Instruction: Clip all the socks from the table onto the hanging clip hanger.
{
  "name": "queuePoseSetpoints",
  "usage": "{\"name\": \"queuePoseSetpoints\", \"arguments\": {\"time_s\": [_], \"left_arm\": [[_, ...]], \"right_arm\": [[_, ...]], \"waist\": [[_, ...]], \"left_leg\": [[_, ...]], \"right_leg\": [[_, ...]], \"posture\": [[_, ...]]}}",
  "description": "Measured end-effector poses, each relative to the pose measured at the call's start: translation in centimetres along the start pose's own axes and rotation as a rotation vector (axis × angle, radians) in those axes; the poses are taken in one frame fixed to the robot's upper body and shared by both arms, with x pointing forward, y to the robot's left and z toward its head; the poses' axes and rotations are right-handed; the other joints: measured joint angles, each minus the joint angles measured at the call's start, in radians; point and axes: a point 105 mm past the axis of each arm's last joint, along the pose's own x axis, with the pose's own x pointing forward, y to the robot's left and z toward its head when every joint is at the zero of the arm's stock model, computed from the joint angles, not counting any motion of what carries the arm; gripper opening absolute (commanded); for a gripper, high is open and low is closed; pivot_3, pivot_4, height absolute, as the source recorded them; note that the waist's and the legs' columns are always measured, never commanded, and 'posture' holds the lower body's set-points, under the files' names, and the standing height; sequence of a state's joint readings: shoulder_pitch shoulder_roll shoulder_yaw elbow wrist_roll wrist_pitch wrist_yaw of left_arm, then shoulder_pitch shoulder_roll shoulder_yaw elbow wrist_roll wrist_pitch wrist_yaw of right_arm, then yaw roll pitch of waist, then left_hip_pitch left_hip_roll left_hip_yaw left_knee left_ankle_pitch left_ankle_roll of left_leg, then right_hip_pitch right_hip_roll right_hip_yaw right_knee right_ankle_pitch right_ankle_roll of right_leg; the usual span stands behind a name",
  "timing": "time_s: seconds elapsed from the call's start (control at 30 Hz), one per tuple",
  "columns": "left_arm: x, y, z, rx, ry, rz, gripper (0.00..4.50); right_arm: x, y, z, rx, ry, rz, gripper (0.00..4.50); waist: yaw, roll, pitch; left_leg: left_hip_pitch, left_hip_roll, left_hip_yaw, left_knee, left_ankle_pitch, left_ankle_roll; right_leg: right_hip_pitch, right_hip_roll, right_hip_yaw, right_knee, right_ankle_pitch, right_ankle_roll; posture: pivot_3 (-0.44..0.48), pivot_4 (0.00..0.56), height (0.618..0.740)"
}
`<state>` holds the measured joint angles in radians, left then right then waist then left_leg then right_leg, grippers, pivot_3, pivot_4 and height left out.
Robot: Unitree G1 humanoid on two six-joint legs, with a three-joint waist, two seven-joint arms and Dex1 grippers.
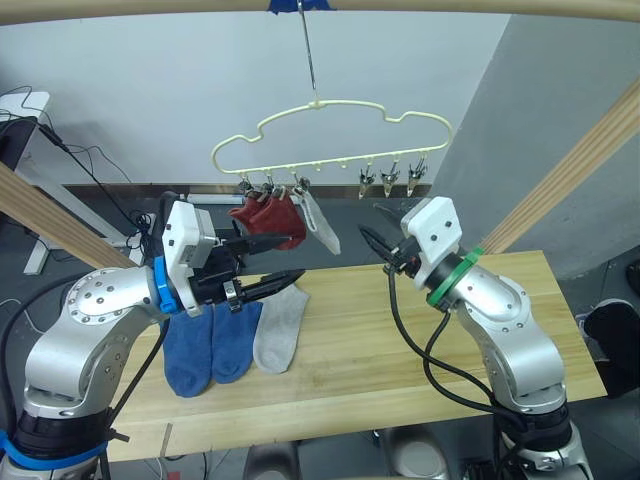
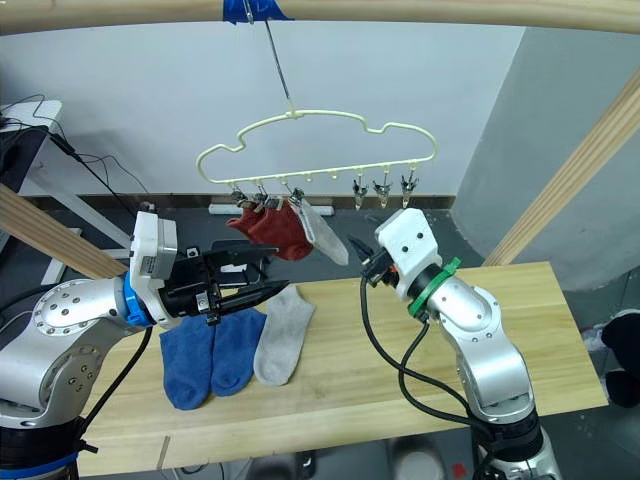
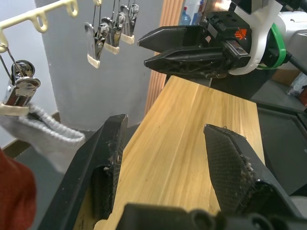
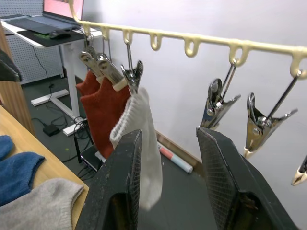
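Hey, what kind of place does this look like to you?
Probably a robotics lab or test room, not a home laundry. A clip hanger with socks hangs from a bare wooden pole frame over a plain wooden table, and a desk with a laptop and loose cables stands behind.

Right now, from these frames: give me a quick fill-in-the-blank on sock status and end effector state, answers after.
1. The number of socks lying on the table is ____.
2. The two socks clipped at the robot's-left end of the clip hanger are rust ____.
3. The sock clipped next to them is light ____.
4. Both the left end effector and the right end effector have their fingers ____ and hold nothing.

Missing words: three; red; grey; open
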<state>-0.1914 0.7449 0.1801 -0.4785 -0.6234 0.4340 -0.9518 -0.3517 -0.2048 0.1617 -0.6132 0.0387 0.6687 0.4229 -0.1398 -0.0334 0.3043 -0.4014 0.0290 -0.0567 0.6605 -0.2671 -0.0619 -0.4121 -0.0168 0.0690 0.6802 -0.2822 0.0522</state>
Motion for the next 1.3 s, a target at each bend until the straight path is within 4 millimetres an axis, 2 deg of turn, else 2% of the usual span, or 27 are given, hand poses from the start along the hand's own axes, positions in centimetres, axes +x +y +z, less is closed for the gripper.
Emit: {"name": "queuePoseSetpoints", "arguments": {"time_s": [0.33,0.73,0.97,1.3], "left_arm": [[0.5,0.0,-0.4,0.033,-0.019,0.047,2.79],[1.4,-0.3,-0.4,0.048,-0.031,0.031,2.79],[1.7,-0.4,-0.4,0.061,-0.032,0.020,2.79],[1.9,-0.3,-0.5,0.054,-0.032,0.017,2.79]], "right_arm": [[0.4,-0.8,-0.2,0.064,0.011,-0.066,1.84],[3.0,-1.6,-0.9,0.140,0.052,-0.145,1.84],[4.3,-1.8,-0.2,0.149,0.030,-0.163,1.84],[5.0,-1.5,1.1,0.146,-0.018,-0.157,1.84]], "waist": [[0.000,0.000,0.000],[-0.001,0.000,0.000],[-0.002,0.000,0.000],[-0.002,0.000,-0.001]], "left_leg": [[0.000,0.000,0.000,0.000,0.000,0.000],[0.000,0.000,0.001,0.000,0.000,0.000],[0.000,0.000,0.001,0.000,0.000,0.000],[0.000,0.000,0.001,0.001,0.000,0.000]], "right_leg": [[0.000,0.000,0.000,0.000,0.000,0.000],[0.000,0.000,0.000,0.001,0.000,0.000],[0.000,0.000,0.000,0.001,0.000,0.000],[0.000,0.000,0.000,0.001,0.000,0.000]], "posture": [[-0.196,0.263,0.740],[-0.190,0.254,0.740],[-0.187,0.244,0.740],[-0.188,0.241,0.740]]}}
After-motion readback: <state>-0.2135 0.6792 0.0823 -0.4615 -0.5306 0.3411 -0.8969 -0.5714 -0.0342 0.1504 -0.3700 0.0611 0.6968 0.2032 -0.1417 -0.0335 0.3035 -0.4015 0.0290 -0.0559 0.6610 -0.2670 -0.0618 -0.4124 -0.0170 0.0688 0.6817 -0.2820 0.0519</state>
